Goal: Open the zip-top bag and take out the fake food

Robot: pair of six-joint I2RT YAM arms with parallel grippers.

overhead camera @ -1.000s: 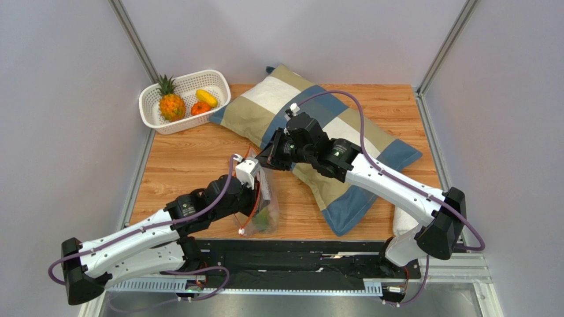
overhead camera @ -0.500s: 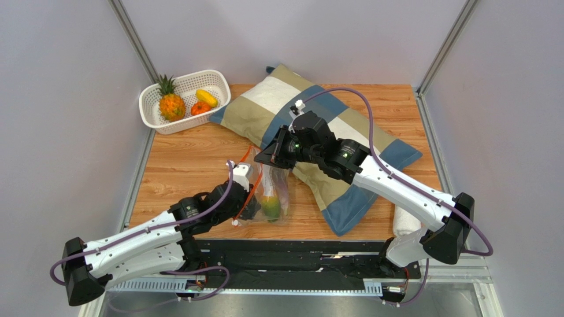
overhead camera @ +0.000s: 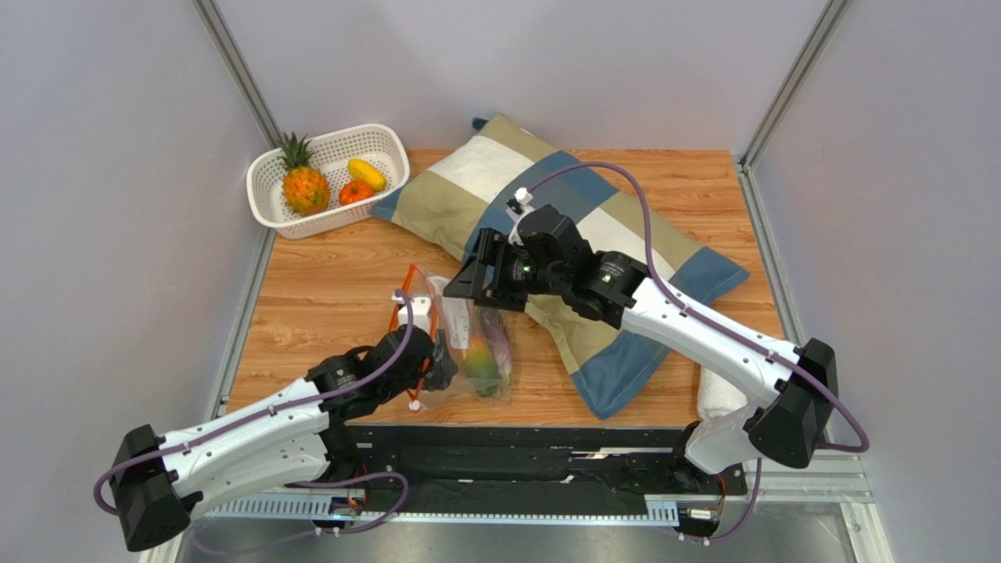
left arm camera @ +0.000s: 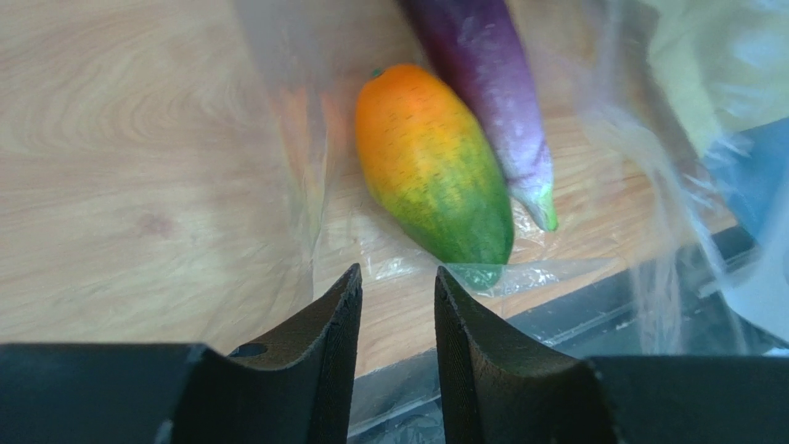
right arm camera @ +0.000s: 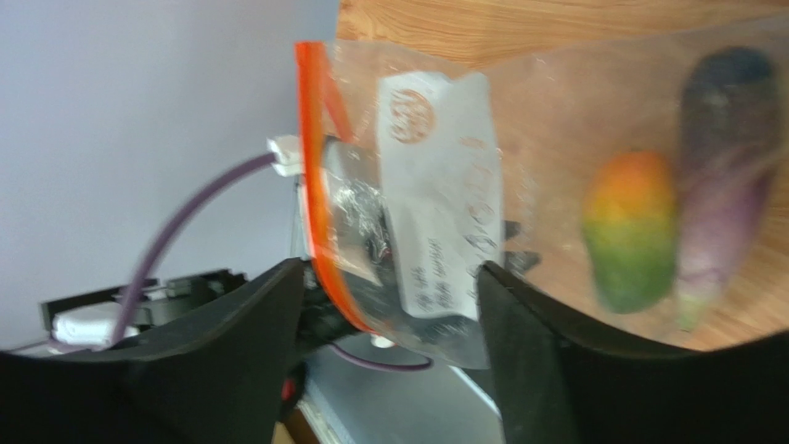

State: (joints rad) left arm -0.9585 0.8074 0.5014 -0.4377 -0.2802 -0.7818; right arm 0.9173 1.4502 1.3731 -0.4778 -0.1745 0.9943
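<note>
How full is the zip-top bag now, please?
Not empty: a green-orange mango and a purple eggplant lie inside the zip-top bag, seen through its clear plastic.

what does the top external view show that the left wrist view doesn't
Only top external: the white basket with the pineapple in it. Only left wrist: the left gripper seen close up, a gap between its tips. Both: the zip-top bag holding the mango and the eggplant, and the pillow.
</note>
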